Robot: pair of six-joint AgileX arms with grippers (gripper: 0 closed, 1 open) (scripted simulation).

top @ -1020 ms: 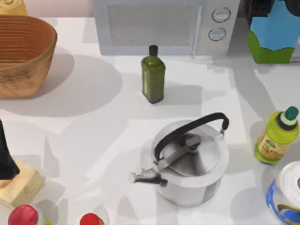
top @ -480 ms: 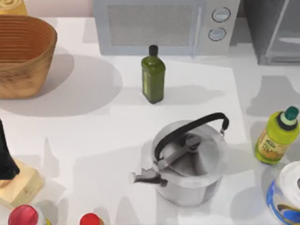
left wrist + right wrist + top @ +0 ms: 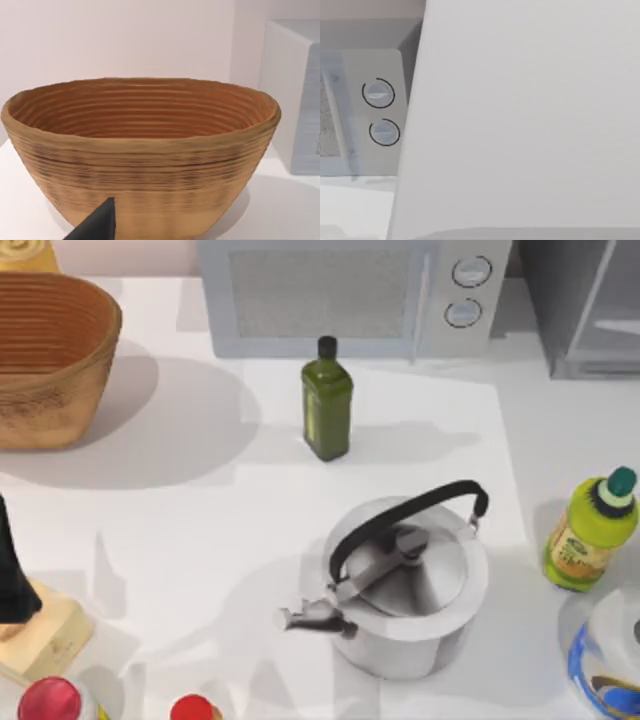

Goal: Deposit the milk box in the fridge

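Observation:
The fridge [image 3: 578, 302], a dark grey cabinet with a pale grey framed door edge, stands at the table's back right corner, next to the microwave [image 3: 345, 295]. The milk box is out of view. In the right wrist view a pale, blank surface [image 3: 530, 120] sits very close to the camera, and I cannot tell what it is; the microwave's two round knobs [image 3: 380, 112] show beside it. My left gripper [image 3: 97, 226] appears as a dark wedge low in front of the woven basket [image 3: 140, 150].
A dark green bottle [image 3: 326, 408] stands mid-table and a steel kettle [image 3: 405, 585] sits nearer the front. The yellow-green bottle [image 3: 590, 535] and a blue-white container [image 3: 612, 660] are at the right edge. At the left are the basket [image 3: 50, 360], a wooden block [image 3: 45, 640] and red caps [image 3: 50, 700].
One second ago the milk box stood in front of the fridge at the back right; it left the top view half a second ago. Shadows on the right side have faded.

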